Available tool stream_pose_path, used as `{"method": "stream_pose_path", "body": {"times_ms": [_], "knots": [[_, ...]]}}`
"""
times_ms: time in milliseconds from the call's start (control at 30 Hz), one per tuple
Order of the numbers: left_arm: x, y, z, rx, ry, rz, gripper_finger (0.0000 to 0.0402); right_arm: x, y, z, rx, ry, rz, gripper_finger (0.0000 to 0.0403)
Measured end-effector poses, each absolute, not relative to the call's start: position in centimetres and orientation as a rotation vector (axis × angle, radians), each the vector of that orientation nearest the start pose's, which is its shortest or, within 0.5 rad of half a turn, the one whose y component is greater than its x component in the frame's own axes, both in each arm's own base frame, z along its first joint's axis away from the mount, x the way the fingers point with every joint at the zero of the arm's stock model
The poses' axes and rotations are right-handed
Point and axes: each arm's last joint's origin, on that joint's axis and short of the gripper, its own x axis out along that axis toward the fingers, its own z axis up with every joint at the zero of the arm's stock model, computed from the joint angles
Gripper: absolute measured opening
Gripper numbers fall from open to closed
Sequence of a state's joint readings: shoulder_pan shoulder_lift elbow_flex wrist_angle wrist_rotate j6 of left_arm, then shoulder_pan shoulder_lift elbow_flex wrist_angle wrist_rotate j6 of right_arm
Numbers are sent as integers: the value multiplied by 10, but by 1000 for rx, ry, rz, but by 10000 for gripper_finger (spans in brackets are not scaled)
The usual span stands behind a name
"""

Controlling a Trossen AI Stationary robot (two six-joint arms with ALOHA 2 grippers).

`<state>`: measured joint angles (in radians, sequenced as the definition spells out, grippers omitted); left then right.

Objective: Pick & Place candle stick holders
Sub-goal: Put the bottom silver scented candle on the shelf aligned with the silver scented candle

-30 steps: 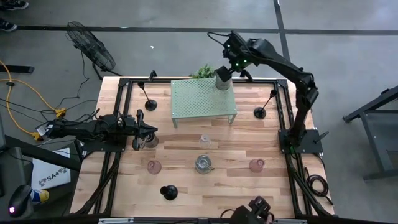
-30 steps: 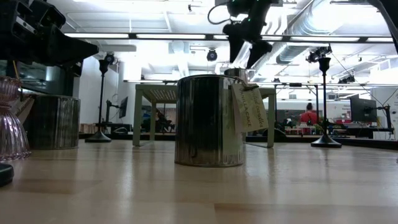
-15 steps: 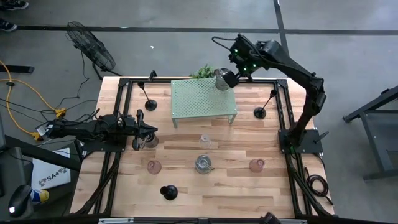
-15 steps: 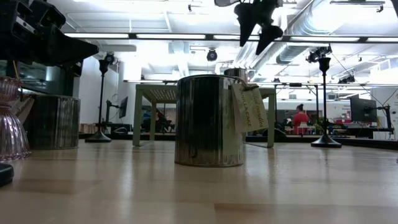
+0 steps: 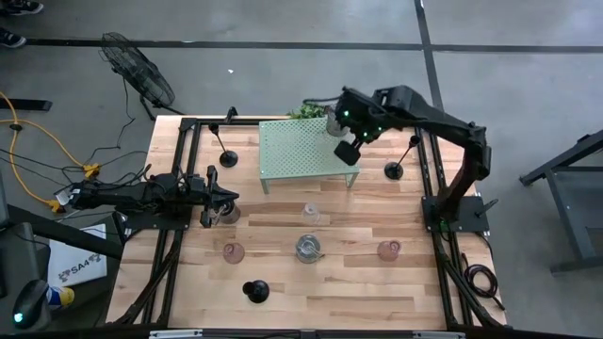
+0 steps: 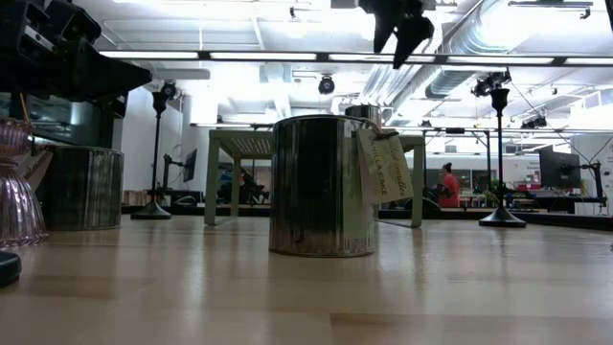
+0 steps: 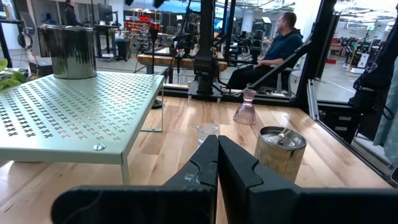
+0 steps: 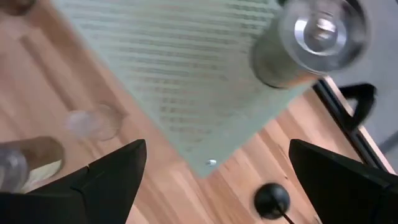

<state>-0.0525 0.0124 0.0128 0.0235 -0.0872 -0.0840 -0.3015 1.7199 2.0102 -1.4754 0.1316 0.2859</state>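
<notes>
The pale green rack (image 5: 308, 153) stands at the back of the wooden table (image 5: 311, 282), with one silver cup (image 5: 335, 117) on its far right corner. The right gripper (image 5: 346, 151) hangs above the rack's right edge, fingers spread wide and empty. The left gripper (image 5: 226, 201) waits low at the table's left, fingers clenched together on nothing, just beside another silver cup (image 5: 229, 214), while a tagged silver cup (image 5: 307, 248), pink holders (image 5: 233, 251) and black holders (image 5: 255, 291) stand scattered over the table.

Silver cup (image 6: 322, 187) upright on wooden table (image 6: 402, 297), centre, paper tag (image 6: 385, 165) hanging at its side. Second silver cup (image 6: 80, 187) at left, pink glass holder (image 6: 17, 192) beside it. Green rack (image 6: 235, 153) behind. Black candlestick (image 6: 500, 158) far right. Gripper (image 6: 400, 24) overhead (fingers spread).
</notes>
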Motion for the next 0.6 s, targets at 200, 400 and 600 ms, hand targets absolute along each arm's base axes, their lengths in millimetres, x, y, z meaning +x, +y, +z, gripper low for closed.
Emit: {"method": "stream_pose_path", "body": {"times_ms": [200,400,600], "knots": [[98,-3,169,-86,-25,34,0,309,-62,403,312,1124,-463,385],[98,-3,169,-86,-25,33,0,317,-23,404,324,1076,-448,385],[98,-3,169,-86,-25,33,0,321,12,406,355,1019,-438,385]]}}
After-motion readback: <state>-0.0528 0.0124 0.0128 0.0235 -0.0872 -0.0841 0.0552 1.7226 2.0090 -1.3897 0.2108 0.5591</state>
